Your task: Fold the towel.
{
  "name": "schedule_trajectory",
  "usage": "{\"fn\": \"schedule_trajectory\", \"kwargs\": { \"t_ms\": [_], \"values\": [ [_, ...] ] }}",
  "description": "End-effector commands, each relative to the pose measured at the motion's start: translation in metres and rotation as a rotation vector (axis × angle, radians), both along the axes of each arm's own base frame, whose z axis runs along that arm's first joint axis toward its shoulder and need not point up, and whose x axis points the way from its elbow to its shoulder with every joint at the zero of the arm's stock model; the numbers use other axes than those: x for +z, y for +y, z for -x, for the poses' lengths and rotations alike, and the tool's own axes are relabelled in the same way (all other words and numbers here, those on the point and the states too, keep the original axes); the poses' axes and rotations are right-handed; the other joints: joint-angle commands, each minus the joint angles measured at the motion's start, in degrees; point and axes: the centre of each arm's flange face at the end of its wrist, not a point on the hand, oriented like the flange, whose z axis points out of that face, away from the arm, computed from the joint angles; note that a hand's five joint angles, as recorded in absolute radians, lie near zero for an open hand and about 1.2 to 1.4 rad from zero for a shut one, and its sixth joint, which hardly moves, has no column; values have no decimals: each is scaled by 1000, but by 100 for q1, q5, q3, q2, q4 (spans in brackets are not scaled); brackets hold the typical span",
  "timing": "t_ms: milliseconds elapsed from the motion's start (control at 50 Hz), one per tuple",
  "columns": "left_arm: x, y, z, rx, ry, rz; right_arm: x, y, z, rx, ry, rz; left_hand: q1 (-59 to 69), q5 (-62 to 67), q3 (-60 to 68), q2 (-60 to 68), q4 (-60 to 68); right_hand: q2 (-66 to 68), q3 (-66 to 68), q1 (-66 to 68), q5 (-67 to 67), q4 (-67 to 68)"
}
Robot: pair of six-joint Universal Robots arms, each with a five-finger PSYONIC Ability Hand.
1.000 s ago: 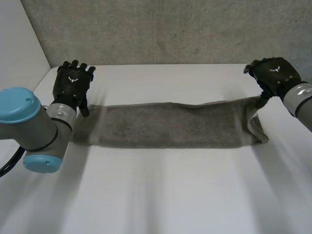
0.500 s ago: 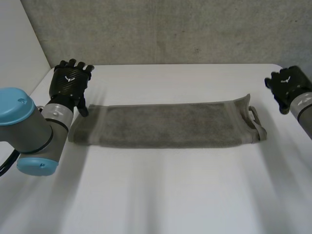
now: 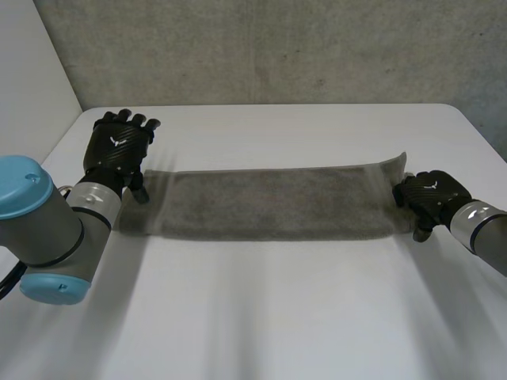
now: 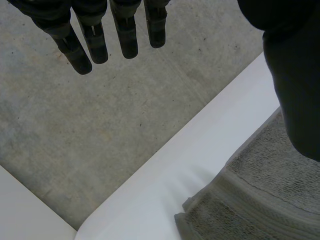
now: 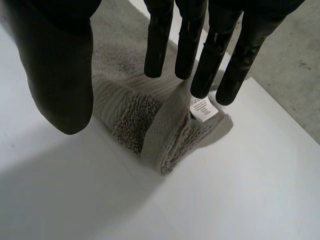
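Observation:
A grey towel (image 3: 277, 202) lies as a long folded strip across the white table (image 3: 277, 317). My left hand (image 3: 117, 150) hovers over the strip's left end with its fingers (image 4: 95, 40) straight and spread, holding nothing; the towel's corner (image 4: 250, 190) lies below its thumb. My right hand (image 3: 428, 196) is low at the strip's right end. There the fingers (image 5: 160, 40) and the thumb stand apart above the bunched end (image 5: 150, 120), which carries a white label (image 5: 201, 108). No cloth is pinched between them.
A grey wall (image 3: 277, 47) runs behind the table's far edge, and a white wall (image 3: 32, 79) stands at the left. The table's right edge (image 3: 483, 138) is close beside my right arm. Bare tabletop spreads in front of the towel.
My right hand has left the towel's raised far right corner, swung out to the right, then come down over the bunched right end. The lifted corner still stands up. My left hand has barely shifted.

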Motion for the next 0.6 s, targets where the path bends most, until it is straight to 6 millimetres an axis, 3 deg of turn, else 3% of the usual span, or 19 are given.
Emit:
{"fn": "schedule_trajectory", "kwargs": {
  "t_ms": [20,120,140,160,180,200,220,360,420,460,480,500,560,600],
  "values": [
    [0,-1,-1,0,61,-24,-22,-16,4,-36,26,23,-412,-1168,-304,-395,-410,500,469,457,447,486],
    [-1,-2,-3,3,83,-36,-30,-26,8,-82,54,40,-412,-1168,-304,-395,-410,800,770,757,747,787],
    [-1,-2,-3,2,84,-35,-31,-28,9,-91,66,47,-412,-1168,-304,-395,-410,1686,1655,1642,1633,1672],
    [-1,-2,-3,2,84,-34,-31,-28,9,-91,66,47,-412,-1168,-304,-395,-410,1695,1664,1651,1642,1681],
    [-1,-2,-3,2,84,-34,-33,-30,10,-99,79,54,-412,-1168,-304,-395,-410,3343,3313,3300,3290,3330],
    [-1,-2,-3,2,84,-34,-33,-30,10,-99,79,54,-412,-1168,-304,-395,-410,3360,3329,3316,3307,3346],
    [-1,-2,-3,2,84,-34,-33,-33,13,-111,93,68,-412,-1168,-304,-395,-410,4586,4556,4543,4533,4573],
    [0,-2,-3,6,84,-33,-26,-42,34,-214,180,117,-412,-1168,-304,-395,-410,4599,4568,4555,4546,4585],
    [4,-2,-4,7,87,-24,-15,-46,49,-244,256,145,-412,-1168,-304,-395,-410,4599,4568,4555,4546,4585],
    [10,-2,-7,14,91,-9,-6,-51,77,-273,383,156,-428,-1184,-320,-411,-426,4599,4568,4555,4546,4585],
    [10,-2,-7,14,91,-9,-6,-51,77,-273,384,156,-428,-1184,-320,-412,-427,4599,4568,4555,4546,4585],
    [11,-1,-10,21,91,-12,-4,-54,90,-282,448,158,-428,-1184,-320,-412,-427,4599,4568,4555,4546,4585],
    [18,-2,-16,35,94,2,6,-63,108,-298,548,184,-428,-1184,-320,-412,-427,4599,4568,4555,4546,4585],
    [20,-3,-19,44,95,6,13,-66,109,-305,571,209,-428,-1184,-320,-412,-427,4599,4568,4555,4546,4585]
  ]
}}
